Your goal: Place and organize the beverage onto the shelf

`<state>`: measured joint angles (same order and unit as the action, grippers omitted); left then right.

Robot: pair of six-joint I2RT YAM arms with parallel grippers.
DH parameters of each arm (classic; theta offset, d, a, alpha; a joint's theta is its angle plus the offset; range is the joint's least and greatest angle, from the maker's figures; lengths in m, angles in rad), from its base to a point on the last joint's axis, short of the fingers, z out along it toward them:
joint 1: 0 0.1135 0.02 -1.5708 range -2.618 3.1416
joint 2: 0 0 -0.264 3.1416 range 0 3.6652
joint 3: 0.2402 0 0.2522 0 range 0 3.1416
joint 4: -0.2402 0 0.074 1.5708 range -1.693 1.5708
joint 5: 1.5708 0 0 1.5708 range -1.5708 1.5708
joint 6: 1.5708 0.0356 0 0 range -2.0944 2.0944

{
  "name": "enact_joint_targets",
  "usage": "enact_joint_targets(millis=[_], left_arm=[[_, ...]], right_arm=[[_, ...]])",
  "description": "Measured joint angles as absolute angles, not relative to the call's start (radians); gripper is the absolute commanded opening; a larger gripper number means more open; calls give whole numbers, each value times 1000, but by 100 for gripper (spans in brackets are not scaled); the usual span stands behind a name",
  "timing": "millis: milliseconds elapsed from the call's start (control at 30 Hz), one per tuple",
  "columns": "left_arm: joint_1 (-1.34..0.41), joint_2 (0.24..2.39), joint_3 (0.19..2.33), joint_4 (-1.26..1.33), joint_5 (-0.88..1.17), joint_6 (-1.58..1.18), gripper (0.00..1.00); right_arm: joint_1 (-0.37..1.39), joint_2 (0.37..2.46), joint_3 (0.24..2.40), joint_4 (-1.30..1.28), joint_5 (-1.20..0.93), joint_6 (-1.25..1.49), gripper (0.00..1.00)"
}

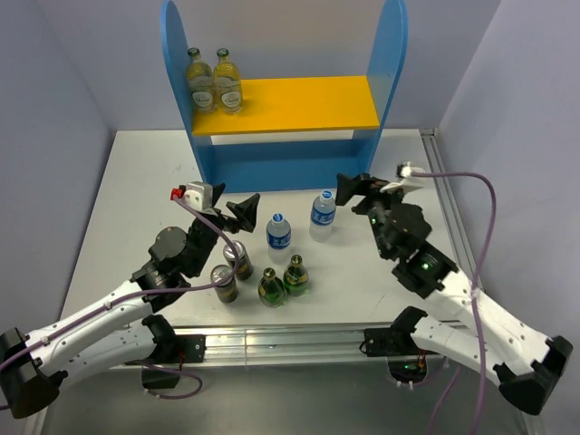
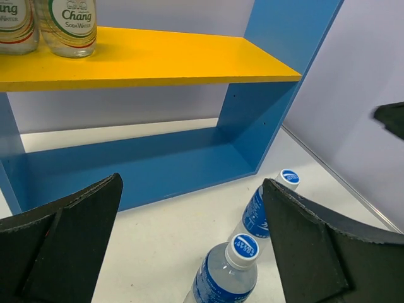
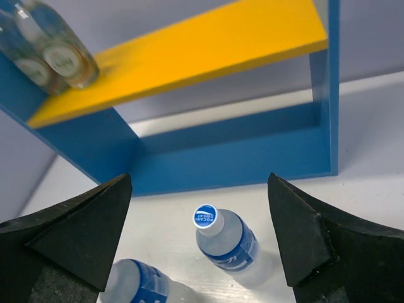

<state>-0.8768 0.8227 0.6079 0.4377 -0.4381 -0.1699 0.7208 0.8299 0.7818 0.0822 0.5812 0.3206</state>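
The glass bottle label reads "Chang Soda Water"; a blue cap reads "Pocari Sweat".

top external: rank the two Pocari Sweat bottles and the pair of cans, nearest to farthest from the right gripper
1. The right-hand Pocari Sweat bottle, just left of the right gripper.
2. The left-hand Pocari Sweat bottle, mid-table, further left.
3. The two cans, farthest, left side toward the near edge; the rear can is slightly nearer than the front one.

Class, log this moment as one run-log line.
left hand open | right hand open | two glass bottles on shelf | six drinks on table
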Motion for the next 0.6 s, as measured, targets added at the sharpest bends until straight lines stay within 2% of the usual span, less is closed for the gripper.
enact_joint_targets(millis=[133,300,467,600], left_arm=[[-877,830,608,441,-480,-181,98],[-878,817,572,462,-643,-208,98],[-879,657,347,605,-760,-195,99],[-879,625,366,550,-834,-208,98]], right_arm=[[727,690,751,66,560,323,97],[731,581,656,84,542,287,99],[731,614,601,57,550,256,100],[733,713,604,58,566,249,100]])
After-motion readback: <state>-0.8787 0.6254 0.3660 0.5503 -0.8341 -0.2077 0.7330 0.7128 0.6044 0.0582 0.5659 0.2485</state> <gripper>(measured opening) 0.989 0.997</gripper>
